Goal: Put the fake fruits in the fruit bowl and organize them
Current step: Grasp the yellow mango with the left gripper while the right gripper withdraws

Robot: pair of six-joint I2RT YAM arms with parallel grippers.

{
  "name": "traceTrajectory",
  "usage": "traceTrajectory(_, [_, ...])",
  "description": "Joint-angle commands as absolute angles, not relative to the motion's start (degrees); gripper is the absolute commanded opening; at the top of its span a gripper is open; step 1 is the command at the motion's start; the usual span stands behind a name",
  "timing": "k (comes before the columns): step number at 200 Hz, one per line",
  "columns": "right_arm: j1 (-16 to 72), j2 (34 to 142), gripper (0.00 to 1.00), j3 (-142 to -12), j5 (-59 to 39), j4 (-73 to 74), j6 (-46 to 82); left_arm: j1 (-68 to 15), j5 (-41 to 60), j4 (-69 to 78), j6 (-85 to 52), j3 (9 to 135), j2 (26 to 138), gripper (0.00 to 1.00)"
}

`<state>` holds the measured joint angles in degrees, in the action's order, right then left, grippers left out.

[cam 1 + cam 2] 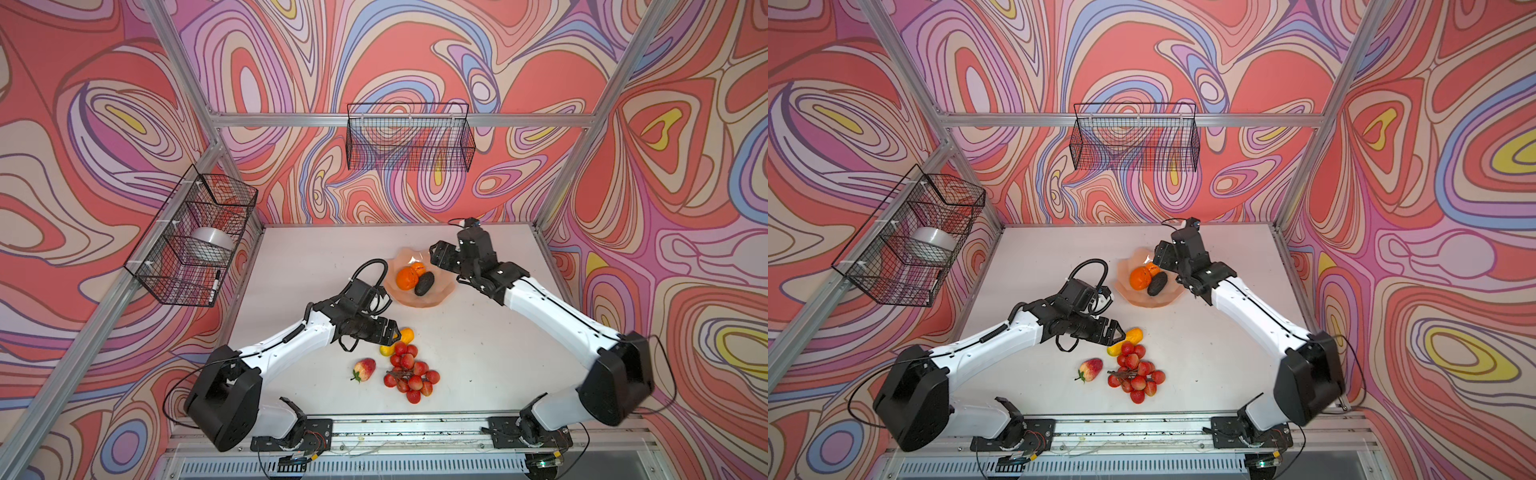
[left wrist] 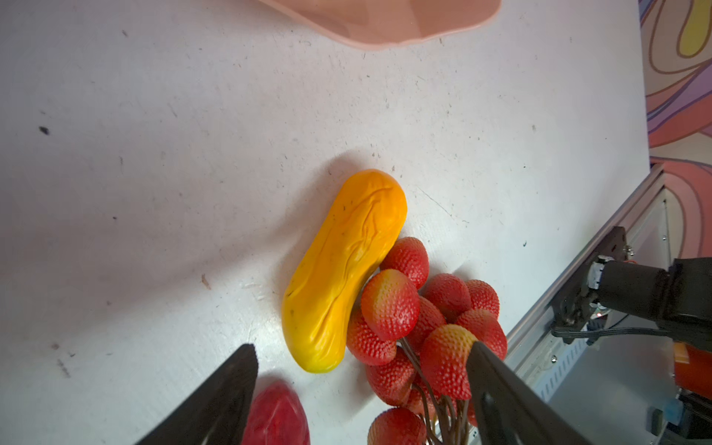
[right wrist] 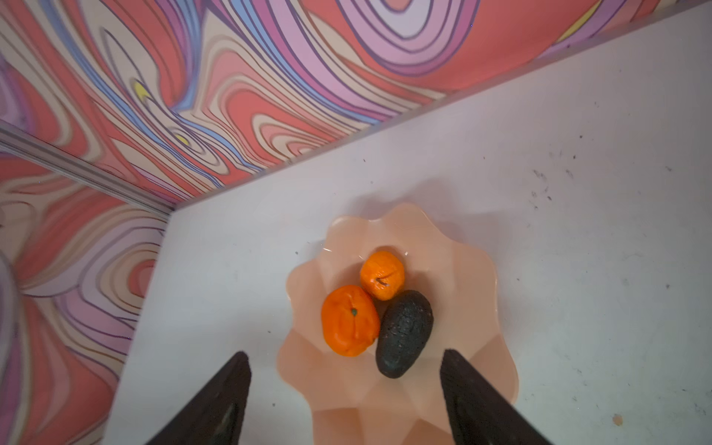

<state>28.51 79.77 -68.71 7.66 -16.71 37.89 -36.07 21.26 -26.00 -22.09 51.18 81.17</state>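
The pale peach fruit bowl (image 1: 432, 298) stands at the back middle of the table. It holds a large orange (image 3: 350, 320), a small orange (image 3: 382, 275) and a dark avocado (image 3: 404, 333), all touching. My right gripper (image 3: 345, 353) hovers open and empty over the bowl's near rim. On the table in front lie the yellow oblong fruit (image 2: 345, 269), the red grape bunch (image 2: 420, 327) pressed against it, and the strawberry (image 1: 365, 369). My left gripper (image 2: 362, 346) hangs open just above the yellow fruit's end and the grapes, gripping nothing.
A black wire basket (image 1: 409, 137) hangs on the back wall. Another basket (image 1: 195, 237) on the left wall holds a white-silver round object (image 1: 210, 245) and a marker (image 1: 215, 284). Patterned walls enclose the white table (image 1: 498, 353) on three sides.
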Motion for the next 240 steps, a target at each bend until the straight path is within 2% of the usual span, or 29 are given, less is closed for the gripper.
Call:
traceTrajectory(1, [28.2,74.6,0.85,-59.8,7.0,-15.9,42.0,-36.8,19.4,-27.2,-19.7,53.0,84.2,0.86])
traceTrajectory(36, [28.3,61.1,0.88,-47.7,10.8,-18.0,46.5,-38.6,17.8,-26.7,-20.0,55.6,89.5,0.86])
traceTrajectory(69, [28.2,51.0,0.88,-41.8,13.3,-21.5,49.4,-38.7,17.8,-25.2,-21.6,57.2,94.3,0.85])
traceTrajectory(124, [28.2,48.7,0.88,-44.6,16.3,-27.7,46.9,-40.0,17.1,-26.2,-20.9,61.8,102.0,0.81])
traceTrajectory(137, [28.2,48.4,0.88,-44.5,16.4,-27.4,47.0,-40.0,15.9,-27.5,-21.4,63.0,103.5,0.76])
traceTrajectory(164, [28.3,47.9,0.88,-43.7,16.0,-26.6,47.7,-40.0,14.4,-29.4,-22.0,64.4,105.0,0.59])
traceTrajectory(198, [28.2,46.8,0.88,-42.4,16.0,-27.0,48.3,-40.0,8.4,-31.6,-21.6,64.3,101.8,0.42])
traceTrajectory(240, [28.3,45.9,0.88,-41.2,16.4,-26.7,49.0,-40.0,3.2,-38.6,-17.3,67.0,92.5,0.36])
